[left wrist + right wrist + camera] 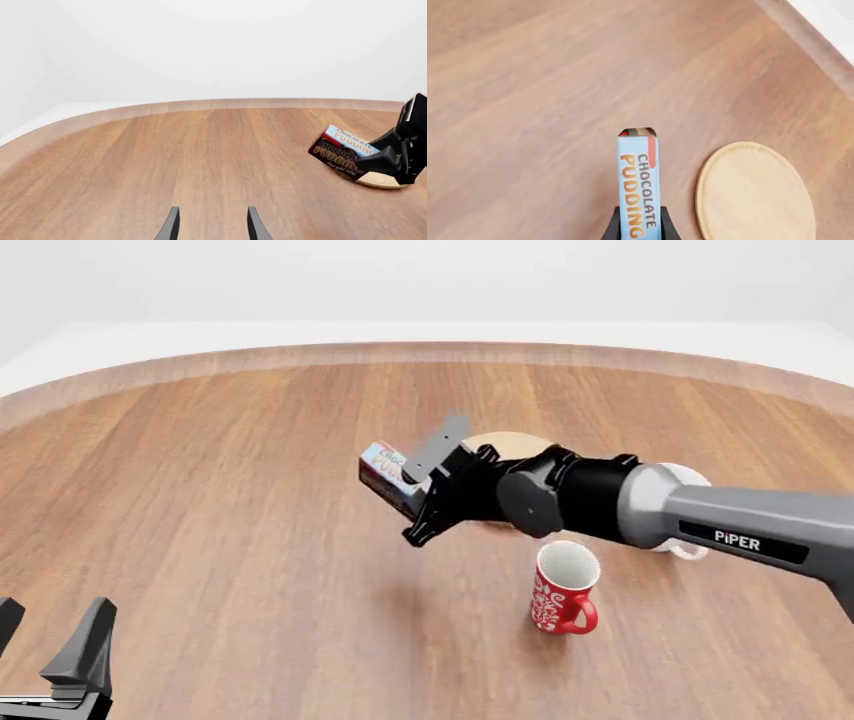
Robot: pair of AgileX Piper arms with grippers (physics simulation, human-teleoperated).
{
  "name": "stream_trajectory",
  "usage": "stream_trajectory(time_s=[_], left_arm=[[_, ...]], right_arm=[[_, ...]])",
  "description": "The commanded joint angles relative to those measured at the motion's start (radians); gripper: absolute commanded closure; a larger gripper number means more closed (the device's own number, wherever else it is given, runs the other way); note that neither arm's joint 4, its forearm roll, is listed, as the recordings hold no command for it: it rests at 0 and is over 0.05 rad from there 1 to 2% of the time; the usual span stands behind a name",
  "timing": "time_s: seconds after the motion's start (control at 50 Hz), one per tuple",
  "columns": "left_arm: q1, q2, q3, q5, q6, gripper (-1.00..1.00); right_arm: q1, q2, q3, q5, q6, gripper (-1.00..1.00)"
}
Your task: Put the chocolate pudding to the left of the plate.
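My right gripper (416,483) is shut on the chocolate pudding (383,472), a dark brown carton with a light blue top. It holds the carton tilted above the table, just left of the plate (511,445). In the right wrist view the carton (639,187) sits between the fingers, and the tan wooden plate (754,195) lies beside it. The left wrist view shows the carton (339,152), the right gripper (390,160) and the plate's edge (380,182). My left gripper (54,640) is open and empty at the near left corner.
A red patterned mug (566,589) stands upright near the front of the plate. A white mug (687,510) is mostly hidden behind the right arm (694,512). The table's curved far edge (427,352) runs across the back.
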Motion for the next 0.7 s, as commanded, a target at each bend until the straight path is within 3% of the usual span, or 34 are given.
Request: stream_trajectory(time_s=[0.02, 0.5, 0.7], left_arm=[[0.0, 0.0, 0.0, 0.0, 0.0, -1.0], [0.0, 0.0, 0.0, 0.0, 0.0, -1.0], [0.0, 0.0, 0.0, 0.0, 0.0, -1.0]], right_arm=[[-0.022, 0.057, -0.14, 0.059, -0.013, 1.0], [-0.112, 0.337, -0.515, 0.177, -0.066, 1.0], [-0.117, 0.407, -0.568, 0.188, -0.063, 1.0]])
